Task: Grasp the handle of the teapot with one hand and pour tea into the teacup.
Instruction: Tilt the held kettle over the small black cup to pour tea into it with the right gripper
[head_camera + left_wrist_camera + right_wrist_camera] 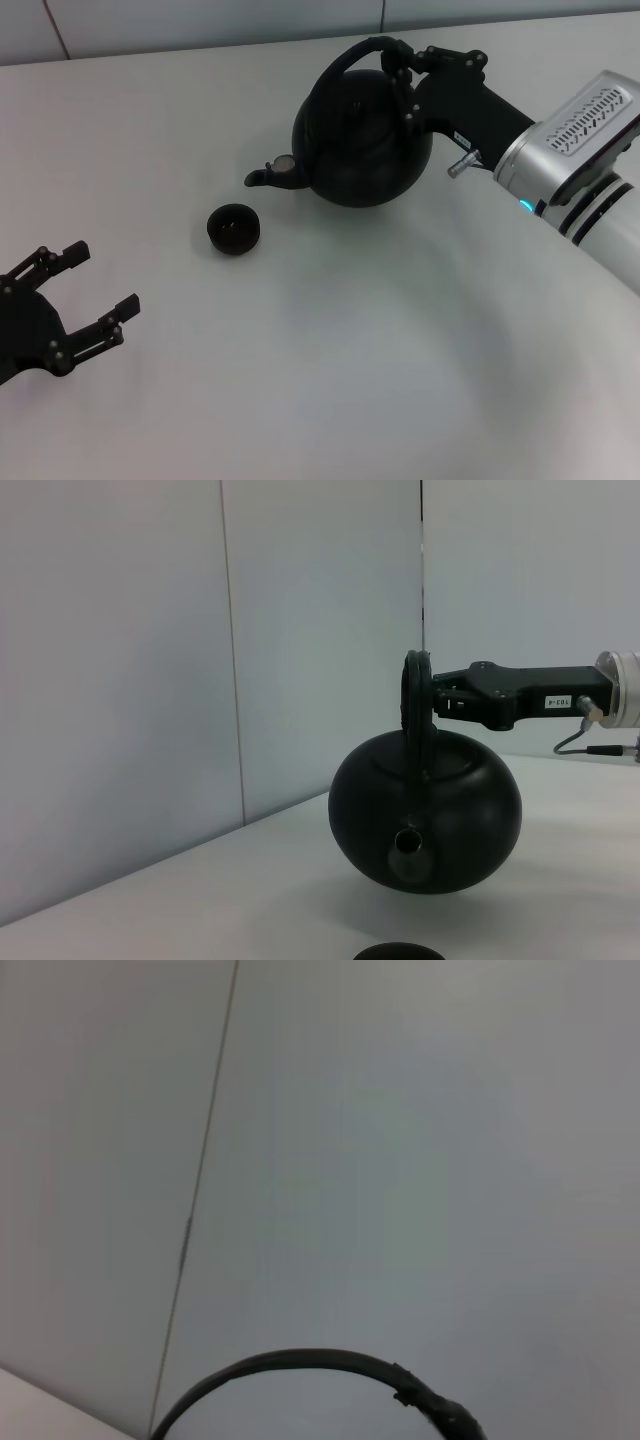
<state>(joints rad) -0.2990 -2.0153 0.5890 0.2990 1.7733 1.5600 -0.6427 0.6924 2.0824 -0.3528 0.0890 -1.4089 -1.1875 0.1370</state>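
- The left gripper (88,290) is parked well off to the left of the teapot and nearer the robot, fingers spread wide apart, nothing held between them.
- The teacup (233,229) is sat on the white table (330,370) just left of the teapot and a bit closer to the robot, right below and near the spout tip. Only its rim (398,951) is caught in the left wrist view, under the pot.
- The teapot (360,135) is seen with its spout (262,176) pointed left towards the cup. In the left wrist view the pot (426,810) looks lifted clear of the table, with a shadow under it, spout (406,842) facing the camera.
- The handle (345,62) is arched over the pot, and its thick right side is clamped by the right gripper (404,78), fingers closed round it.
- In the right wrist view only the handle arc (300,1365) is shown against the wall.
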